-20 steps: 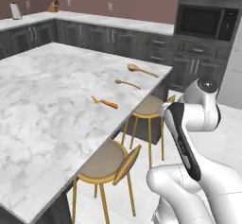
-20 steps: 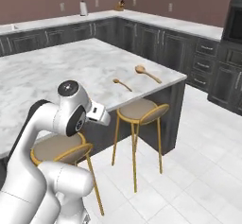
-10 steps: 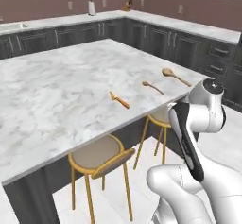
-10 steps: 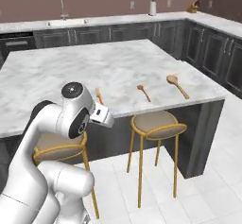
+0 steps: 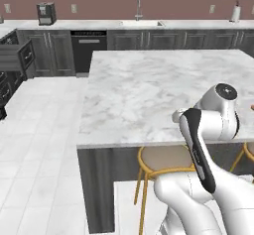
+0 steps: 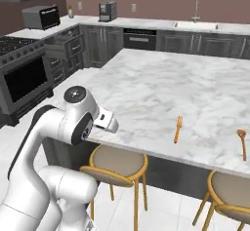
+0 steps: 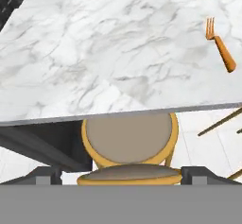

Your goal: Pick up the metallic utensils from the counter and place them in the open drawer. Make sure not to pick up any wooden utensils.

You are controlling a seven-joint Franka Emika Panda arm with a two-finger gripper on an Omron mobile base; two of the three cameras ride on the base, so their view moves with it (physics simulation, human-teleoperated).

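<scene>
The two-finger gripper [image 7: 121, 173], jaws spread wide and holding nothing, hangs beside the edge of the white grey-veined marble counter [image 6: 161, 88], apparently tucked for driving. An all-orange wooden fork [image 6: 177, 129] lies at three o'clock on the slab, a brown wooden spoon [image 6: 241, 142] beyond it. The dark grey open drawer [image 5: 16, 55] juts at nine o'clock. No silver-bladed utensil can be made out.

The whole picture has been swung round because the base has been driven, so the counter [image 6: 161, 86] is now seen from another side, and the stove [image 6: 22, 74] and the open drawer [image 5: 15, 55] have been brought into sight.
</scene>
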